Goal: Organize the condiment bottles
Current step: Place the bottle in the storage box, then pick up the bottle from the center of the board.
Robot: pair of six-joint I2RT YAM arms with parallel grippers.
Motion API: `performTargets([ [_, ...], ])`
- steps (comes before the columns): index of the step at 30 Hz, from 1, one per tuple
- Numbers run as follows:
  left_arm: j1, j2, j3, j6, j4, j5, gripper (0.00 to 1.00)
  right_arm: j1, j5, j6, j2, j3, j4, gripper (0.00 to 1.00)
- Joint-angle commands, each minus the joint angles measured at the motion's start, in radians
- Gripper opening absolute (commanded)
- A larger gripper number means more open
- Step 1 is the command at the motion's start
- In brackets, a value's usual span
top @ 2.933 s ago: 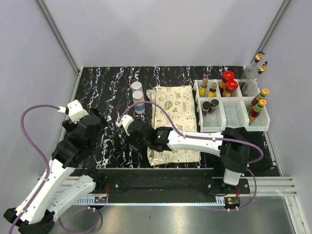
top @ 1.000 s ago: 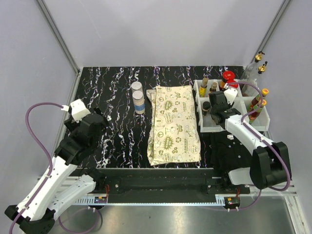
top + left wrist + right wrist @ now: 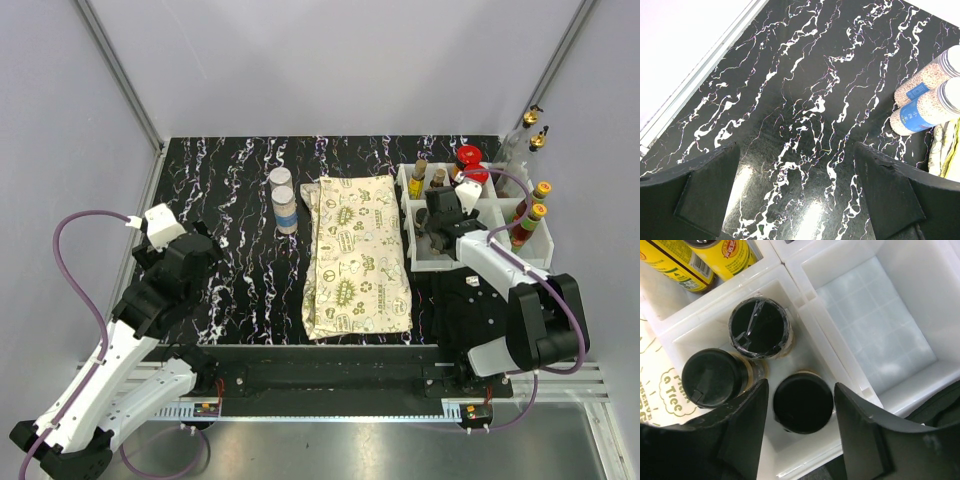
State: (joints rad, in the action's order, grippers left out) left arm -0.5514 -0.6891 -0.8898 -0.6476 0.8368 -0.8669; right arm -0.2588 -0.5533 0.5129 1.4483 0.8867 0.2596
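A black-capped bottle (image 3: 802, 402) is found upright in the 7 o'clock compartment of the bin (image 3: 875, 315), straddled by the parted right gripper (image 3: 800, 390) directly above, while two upright white-capped jars (image 3: 925, 95) are seen at 2 o'clock of the wide-open, nearer left gripper (image 3: 796, 150).

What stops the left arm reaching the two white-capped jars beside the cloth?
Likely nothing, so yes: the left gripper hangs open over bare tabletop, and the jars stand unobstructed ahead.
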Motion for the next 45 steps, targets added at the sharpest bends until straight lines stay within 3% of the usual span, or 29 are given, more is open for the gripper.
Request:
performTargets([
  [1,0.004,0.002,-0.003,0.003,-0.031,-0.004,0.99,0.007,0.007,-0.007,-0.081,0.021,0.000,0.70],
  [10,0.004,0.000,-0.001,0.000,-0.031,0.002,0.99,0.007,0.076,-0.034,-0.178,0.047,0.041,0.76],
  [17,0.004,0.000,-0.005,0.002,-0.031,0.006,0.99,0.004,0.346,-0.085,-0.239,0.093,0.036,0.76],
  [19,0.002,-0.001,-0.005,0.003,-0.031,0.008,0.99,-0.028,0.398,-0.112,-0.240,0.109,0.024,0.76],
  [22,0.004,0.000,-0.006,0.008,-0.031,0.011,0.99,-0.100,0.356,-0.166,-0.223,0.145,0.024,0.77],
  [26,0.004,0.002,-0.005,0.014,-0.031,0.014,0.99,-0.238,0.343,-0.209,-0.168,0.207,0.021,0.82],
  [30,0.002,0.003,-0.005,0.022,-0.031,0.016,0.99,-0.324,0.403,-0.263,-0.112,0.262,-0.014,1.00],
  [37,0.004,0.014,0.002,0.025,-0.030,0.023,0.99,-0.441,0.469,-0.338,0.027,0.421,-0.051,1.00],
  [45,0.002,0.017,0.019,0.016,-0.050,0.127,0.99,-0.525,0.486,-0.425,0.289,0.627,-0.089,1.00],
])
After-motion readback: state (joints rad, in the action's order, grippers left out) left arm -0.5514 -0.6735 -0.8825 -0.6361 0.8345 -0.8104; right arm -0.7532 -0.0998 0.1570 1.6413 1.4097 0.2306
